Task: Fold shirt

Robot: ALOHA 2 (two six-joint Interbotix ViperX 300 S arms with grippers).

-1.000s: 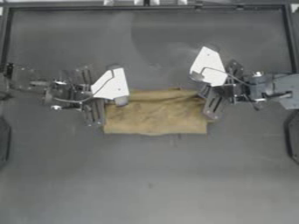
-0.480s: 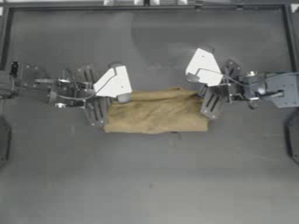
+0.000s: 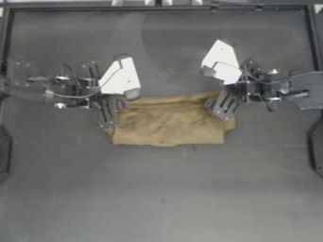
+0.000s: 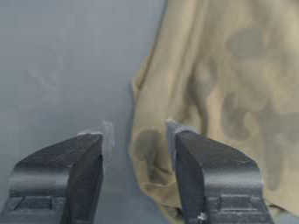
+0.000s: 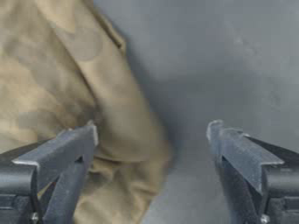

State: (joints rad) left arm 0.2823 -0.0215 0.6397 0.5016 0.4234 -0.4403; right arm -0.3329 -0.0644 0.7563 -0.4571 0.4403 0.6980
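the shirt [image 3: 169, 124] lies folded into a compact rectangle near the middle of the table [image 3: 157, 198]; left gripper [image 3: 108, 113] sits at the shirt's left edge, jaws apart and empty, straddling the fabric's edge [image 4: 175, 131]; right gripper [image 3: 221, 105] sits over the shirt's upper right corner, jaws spread wide and empty, one jaw above the cloth [image 5: 64, 87], the other above bare table.
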